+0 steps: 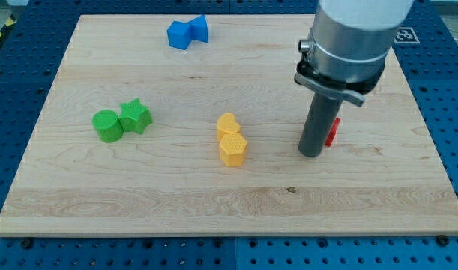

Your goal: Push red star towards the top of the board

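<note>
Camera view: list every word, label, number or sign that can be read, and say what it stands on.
No readable words or numbers anywhere.
A black-and-white square marker lies by the board's top right corner, in full view beside the arm; it is a pattern, not text.
The blocks bear no print.

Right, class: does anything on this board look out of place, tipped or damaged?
Nothing stands out. The blocks sit upright on the wooden board in tidy pairs, except the lone red one. Only the red block is mostly hidden behind my tip, so its shape is unclear.
</note>
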Controlling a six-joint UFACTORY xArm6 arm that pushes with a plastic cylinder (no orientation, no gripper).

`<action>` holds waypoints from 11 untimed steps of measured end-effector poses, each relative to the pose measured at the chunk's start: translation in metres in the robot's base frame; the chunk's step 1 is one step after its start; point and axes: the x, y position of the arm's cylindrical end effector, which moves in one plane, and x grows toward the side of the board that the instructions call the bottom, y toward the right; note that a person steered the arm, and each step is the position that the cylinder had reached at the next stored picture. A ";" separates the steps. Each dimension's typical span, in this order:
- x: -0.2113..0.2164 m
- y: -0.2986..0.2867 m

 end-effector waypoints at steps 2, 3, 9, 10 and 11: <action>-0.058 0.000; -0.051 0.000; -0.043 0.037; -0.055 0.037; -0.068 0.037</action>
